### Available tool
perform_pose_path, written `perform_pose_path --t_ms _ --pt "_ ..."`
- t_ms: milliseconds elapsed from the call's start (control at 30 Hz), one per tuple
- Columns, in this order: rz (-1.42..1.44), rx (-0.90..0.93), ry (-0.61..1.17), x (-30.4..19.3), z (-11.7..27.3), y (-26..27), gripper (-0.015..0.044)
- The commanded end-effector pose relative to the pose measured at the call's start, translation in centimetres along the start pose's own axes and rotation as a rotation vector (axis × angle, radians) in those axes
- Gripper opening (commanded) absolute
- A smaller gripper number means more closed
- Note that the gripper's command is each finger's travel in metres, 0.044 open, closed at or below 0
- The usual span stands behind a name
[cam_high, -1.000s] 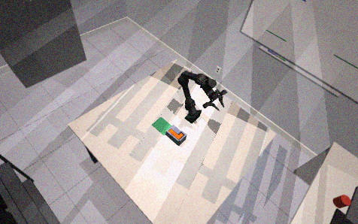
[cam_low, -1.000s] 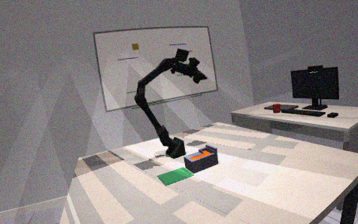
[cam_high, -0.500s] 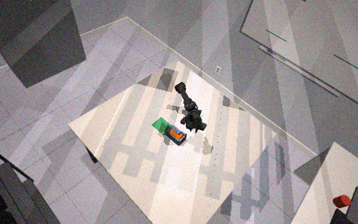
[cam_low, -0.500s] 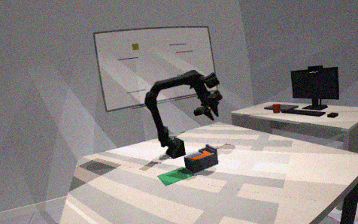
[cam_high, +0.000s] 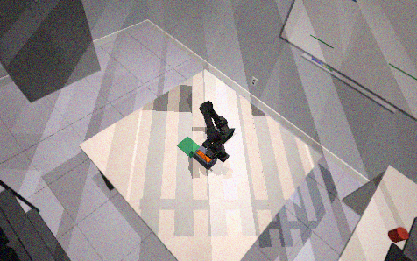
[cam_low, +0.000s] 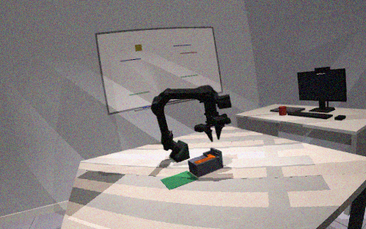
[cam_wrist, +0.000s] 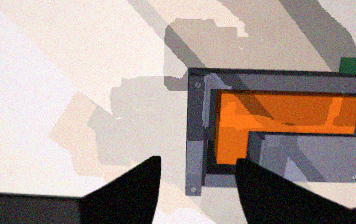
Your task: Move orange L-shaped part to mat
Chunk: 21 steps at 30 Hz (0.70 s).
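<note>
The orange part point(cam_high: 204, 156) point(cam_low: 205, 159) point(cam_wrist: 232, 120) lies low in the pocket of the grey tray point(cam_low: 207, 169) point(cam_wrist: 195, 112), with no end visibly raised. In the wrist view its L-shaped corner shows and the rest runs out past the right edge. The green mat point(cam_high: 187, 145) point(cam_low: 178, 180) point(cam_wrist: 348, 65) lies flat beside the tray. My gripper point(cam_low: 214, 141) point(cam_wrist: 198, 165) is partly open and empty, pointing down above the tray's end. In the wrist view one fingertip overlaps the tray's lower edge and the other is outside it.
The tray has a raised wall at one end. The arm's base point(cam_low: 180, 151) stands on the table point(cam_low: 134, 204) behind the tray. A separate desk point(cam_low: 254, 114) with a monitor point(cam_low: 322, 86) and a red cup point(cam_high: 398, 235) point(cam_low: 282, 111) stands well away.
</note>
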State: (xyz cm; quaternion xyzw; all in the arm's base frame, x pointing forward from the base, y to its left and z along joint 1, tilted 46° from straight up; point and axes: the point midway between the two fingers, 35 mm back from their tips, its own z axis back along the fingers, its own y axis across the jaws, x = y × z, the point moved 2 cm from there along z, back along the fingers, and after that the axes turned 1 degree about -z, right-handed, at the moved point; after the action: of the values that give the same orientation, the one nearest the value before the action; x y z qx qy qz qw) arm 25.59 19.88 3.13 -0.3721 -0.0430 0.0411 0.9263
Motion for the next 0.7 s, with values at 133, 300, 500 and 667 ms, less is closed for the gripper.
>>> perform_pose_path --t_ms 133,300,500,667 --pt "0.000 -0.017 0.009 -0.1 -6.6 -0.6 0.0180" --pt "0.000 -0.017 0.009 -0.1 -6.6 -0.6 0.0180" --pt "0.000 -0.017 0.008 -0.1 -7.2 -0.5 0.0180" --pt "0.000 -0.017 0.008 -0.1 -8.0 -0.6 0.0180"
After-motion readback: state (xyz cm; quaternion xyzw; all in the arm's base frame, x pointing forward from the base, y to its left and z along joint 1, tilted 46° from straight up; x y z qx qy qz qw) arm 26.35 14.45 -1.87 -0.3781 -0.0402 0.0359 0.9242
